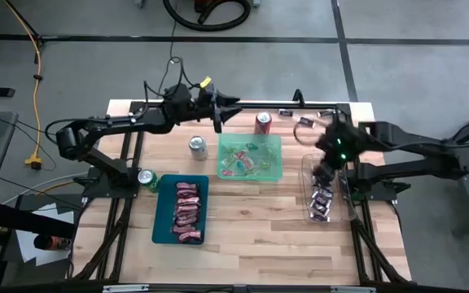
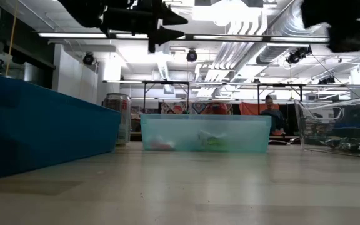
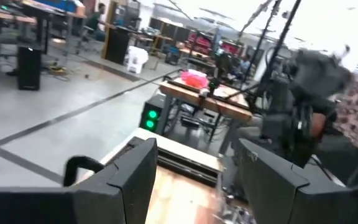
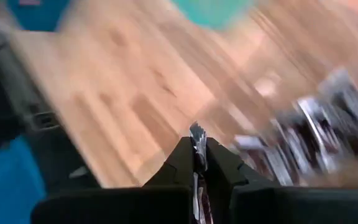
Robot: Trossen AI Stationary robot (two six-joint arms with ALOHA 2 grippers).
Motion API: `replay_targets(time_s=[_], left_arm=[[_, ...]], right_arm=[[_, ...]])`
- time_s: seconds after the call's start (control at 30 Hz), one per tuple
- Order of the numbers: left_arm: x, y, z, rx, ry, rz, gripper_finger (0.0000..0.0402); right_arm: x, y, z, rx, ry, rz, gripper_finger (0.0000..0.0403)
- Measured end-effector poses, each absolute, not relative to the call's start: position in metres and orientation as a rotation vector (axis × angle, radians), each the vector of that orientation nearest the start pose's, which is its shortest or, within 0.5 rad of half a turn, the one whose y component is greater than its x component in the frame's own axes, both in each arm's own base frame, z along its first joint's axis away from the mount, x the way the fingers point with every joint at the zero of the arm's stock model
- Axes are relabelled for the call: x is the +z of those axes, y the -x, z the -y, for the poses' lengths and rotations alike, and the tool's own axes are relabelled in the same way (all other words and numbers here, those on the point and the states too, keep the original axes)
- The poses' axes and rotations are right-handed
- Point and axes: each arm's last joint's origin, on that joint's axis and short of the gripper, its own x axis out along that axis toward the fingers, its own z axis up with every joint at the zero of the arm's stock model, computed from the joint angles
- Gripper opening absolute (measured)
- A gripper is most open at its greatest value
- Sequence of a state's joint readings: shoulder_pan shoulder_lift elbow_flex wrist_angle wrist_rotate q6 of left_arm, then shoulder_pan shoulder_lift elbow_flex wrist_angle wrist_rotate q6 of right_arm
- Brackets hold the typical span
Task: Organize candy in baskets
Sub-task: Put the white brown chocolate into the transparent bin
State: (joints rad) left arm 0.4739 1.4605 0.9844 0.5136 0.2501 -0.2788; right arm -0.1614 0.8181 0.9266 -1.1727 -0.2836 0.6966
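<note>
Three baskets stand on the table. The dark teal basket (image 1: 180,209) holds red and pink candy (image 1: 187,213). The light green basket (image 1: 251,156) holds mixed bright pieces, and the clear basket (image 1: 326,195) holds dark ones (image 1: 322,203). My right gripper (image 1: 322,173) hangs over the clear basket's far end, shut on a small candy wrapper (image 4: 197,138). My left gripper (image 1: 221,114) is open and empty. It stands high over the table's far edge, just beyond the green basket, and shows at the top of the low view (image 2: 161,28). My right gripper pinches a thin candy wrapper between its two fingertips (image 4: 185,155), and an edge of the wrapper (image 4: 196,132) sticks out past them. The candy is lifted clear above the clear basket (image 4: 316,137). Blur hides more of the hold.
Three soda cans stand upright: a red can (image 1: 263,122) at the far edge, a silver can (image 1: 198,146) left of the green basket, and a green can (image 1: 146,179) by the teal basket's far left corner. A few small pieces (image 1: 287,112) lie near the far right corner. Bare wood lies along the near edge.
</note>
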Motion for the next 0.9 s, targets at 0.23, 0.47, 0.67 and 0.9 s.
replay_targets(time_s=[0.23, 0.47, 0.67, 0.9], left_arm=[[0.311, -0.292, -0.158, 0.259, 0.27, 0.074, 0.0203], [0.311, -0.292, -0.158, 0.261, 0.271, 0.073, 0.0203], [0.311, -0.292, -0.158, 0.26, 0.271, 0.073, 0.0203], [0.31, -0.292, -0.158, 0.26, 0.271, 0.072, 0.0203]], right_arm=[[0.238, -0.117, 0.002, -0.488, -1.18, -0.974, 0.0004], [0.179, -0.121, 0.006, -0.77, -1.38, -0.826, 0.0005], [0.169, -0.117, 0.008, -0.866, -1.359, -0.836, 0.0005], [0.17, -0.119, 0.008, -0.852, -1.352, -0.811, 0.0034]])
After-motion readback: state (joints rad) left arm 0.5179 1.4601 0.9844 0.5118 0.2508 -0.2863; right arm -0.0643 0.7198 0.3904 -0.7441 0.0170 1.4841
